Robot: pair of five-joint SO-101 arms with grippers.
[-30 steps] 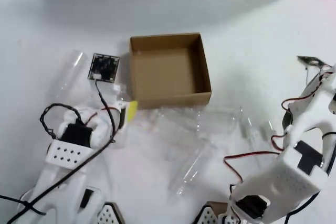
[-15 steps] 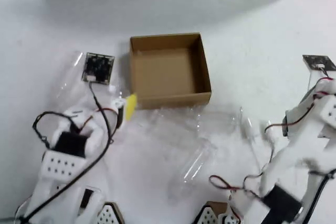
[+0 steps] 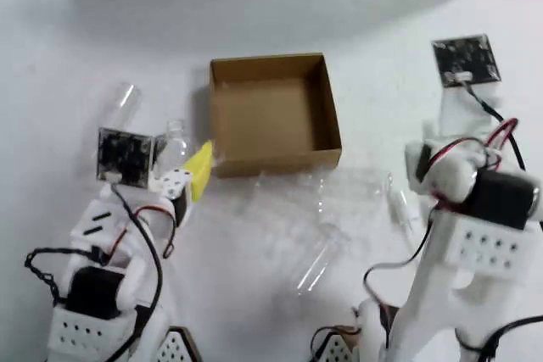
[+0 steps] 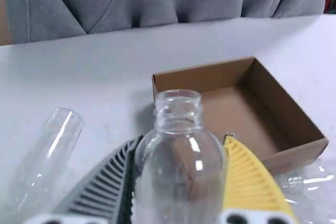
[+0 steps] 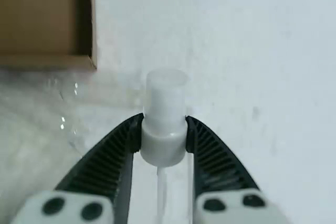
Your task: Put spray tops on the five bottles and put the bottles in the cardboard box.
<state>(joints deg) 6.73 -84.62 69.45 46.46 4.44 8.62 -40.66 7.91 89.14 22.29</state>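
Left gripper (image 4: 184, 140): pinches a clear bottle (image 4: 179, 171) at the shoulders, with a grey finger on one side and a yellow finger on the other.
Held bottle: the neck is uncapped and points upward. The base is cut off at the edge of the left wrist view, and whether it rests on the table cannot be told.
Right gripper (image 5: 164, 121): closed round the collar of a white spray top (image 5: 165, 95).
Spray top: the cap stands out beyond the fingertips. A thin tube runs back between the fingers and fades out of sight.
Right gripper from above: hidden under the arm's camera board (image 3: 462, 60), so the fingers cannot be made out in the high view.
Cardboard box (image 3: 270, 116): open-topped, in the middle of the table between the two arms. The held bottle is near one of its front corners.
Lone bottle (image 3: 119, 108): clear, lying on its side, on the far side of the left gripper from the box and well apart from the box.
Loose bottles (image 3: 318, 256): clear, lying in front of the box. Their outlines melt into the white surface, so they cannot be counted.
Small white piece (image 3: 399, 205): beside the right arm, near the loose bottles, too faint to tell what it is.
Table (image 3: 382, 23): white.
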